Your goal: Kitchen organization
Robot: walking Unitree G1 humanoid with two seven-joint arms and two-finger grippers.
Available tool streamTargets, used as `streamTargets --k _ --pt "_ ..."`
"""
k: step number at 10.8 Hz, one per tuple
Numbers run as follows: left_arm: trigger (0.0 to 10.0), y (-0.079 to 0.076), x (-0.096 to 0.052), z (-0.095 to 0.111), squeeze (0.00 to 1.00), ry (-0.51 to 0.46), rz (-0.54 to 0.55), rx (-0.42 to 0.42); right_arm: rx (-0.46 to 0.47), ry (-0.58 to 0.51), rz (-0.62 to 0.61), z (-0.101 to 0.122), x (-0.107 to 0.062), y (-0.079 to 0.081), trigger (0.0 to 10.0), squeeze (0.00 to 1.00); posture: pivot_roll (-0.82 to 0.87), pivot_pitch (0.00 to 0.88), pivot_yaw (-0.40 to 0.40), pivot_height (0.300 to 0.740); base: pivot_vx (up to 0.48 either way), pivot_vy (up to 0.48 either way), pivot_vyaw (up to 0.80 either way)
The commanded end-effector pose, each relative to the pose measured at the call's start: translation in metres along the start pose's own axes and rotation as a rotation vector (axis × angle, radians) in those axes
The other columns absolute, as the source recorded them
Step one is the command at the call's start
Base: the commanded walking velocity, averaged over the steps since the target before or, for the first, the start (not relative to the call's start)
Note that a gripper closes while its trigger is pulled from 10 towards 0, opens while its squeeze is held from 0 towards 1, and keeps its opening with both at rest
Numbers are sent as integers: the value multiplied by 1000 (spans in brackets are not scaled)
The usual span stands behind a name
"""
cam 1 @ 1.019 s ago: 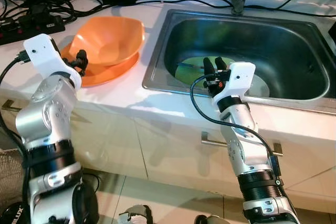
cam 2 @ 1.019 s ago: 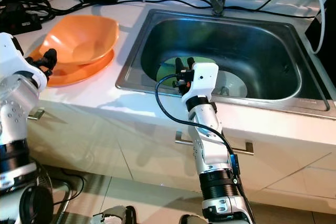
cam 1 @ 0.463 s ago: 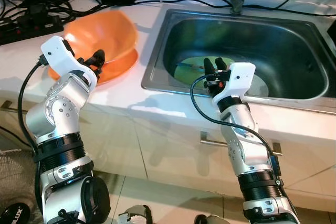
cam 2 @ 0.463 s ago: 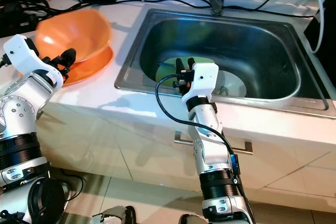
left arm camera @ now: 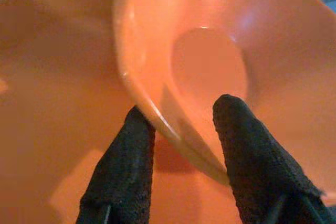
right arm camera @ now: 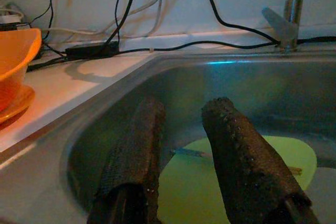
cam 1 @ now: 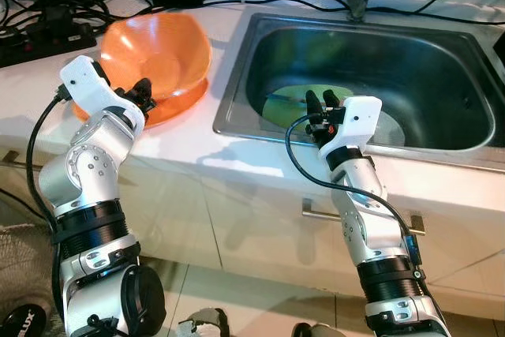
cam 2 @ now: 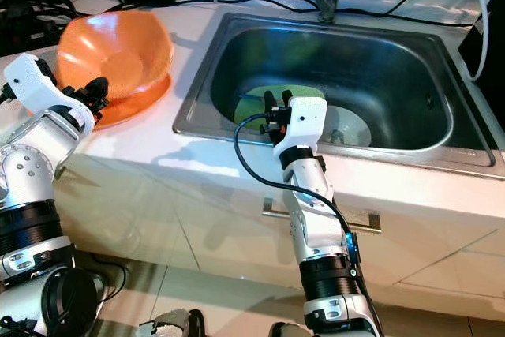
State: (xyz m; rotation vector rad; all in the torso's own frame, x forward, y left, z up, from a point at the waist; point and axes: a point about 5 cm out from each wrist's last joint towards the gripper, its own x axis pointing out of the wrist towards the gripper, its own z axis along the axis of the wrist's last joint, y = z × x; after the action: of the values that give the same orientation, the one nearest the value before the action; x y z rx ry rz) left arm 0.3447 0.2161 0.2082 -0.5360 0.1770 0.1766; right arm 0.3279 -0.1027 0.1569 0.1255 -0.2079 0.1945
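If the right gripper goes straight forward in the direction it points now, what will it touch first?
Probably the wall behind the sink. The right gripper, fingers apart, points over the near rim and about level across the sink, above the green plate. Depth is hard to judge; a lower line would reach the far sink wall.

The 2 head views look forward and steeply down from above the bench point(cam 1: 189, 144), and both take in the sink point(cam 1: 237, 108), the orange bowl point(cam 1: 170, 45) and both arms. The left wrist view sits very close behind its claw point(left arm camera: 181, 124), facing the bowl's rim. The right wrist view looks low along its claw point(right arm camera: 184, 129) into the sink toward the back wall, and shares the green plate point(right arm camera: 294, 153) with the head views.
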Motion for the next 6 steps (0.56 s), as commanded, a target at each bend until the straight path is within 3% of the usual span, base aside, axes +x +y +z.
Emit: streamTargets --k 1,6 --pt "0 1 2 -2 0 14 13 -10 -1 16 -11 -2 0 -2 10000 0 107 80 24 740 0 0 0" --pt "0 1 2 -4 0 4 18 -41 -2 24 -15 -4 0 -2 10000 0 106 81 25 740 0 0 0"
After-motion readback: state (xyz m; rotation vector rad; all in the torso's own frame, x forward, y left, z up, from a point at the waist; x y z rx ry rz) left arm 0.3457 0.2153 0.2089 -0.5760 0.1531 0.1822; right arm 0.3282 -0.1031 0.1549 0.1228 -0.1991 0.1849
